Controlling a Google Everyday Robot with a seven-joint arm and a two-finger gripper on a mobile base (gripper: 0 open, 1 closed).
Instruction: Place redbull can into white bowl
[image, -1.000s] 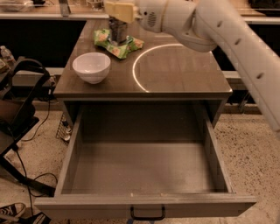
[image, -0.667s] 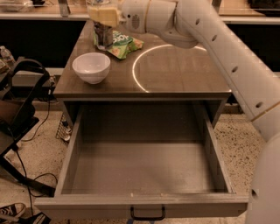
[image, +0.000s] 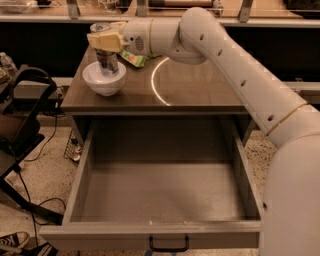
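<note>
In the upper left of the frame, the white arm's two-finger gripper (image: 106, 41) clamps the slim silver and dark blue redbull can (image: 107, 63). The can stands upright, its base inside the small round glossy white bowl (image: 104, 85) on the brown wooden table (image: 200, 90).

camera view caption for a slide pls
Gripper, above the white bowl, holds the redbull can upright over it.

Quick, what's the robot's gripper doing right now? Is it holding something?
Gripper: closed, holding the redbull can right over the white bowl.
</note>
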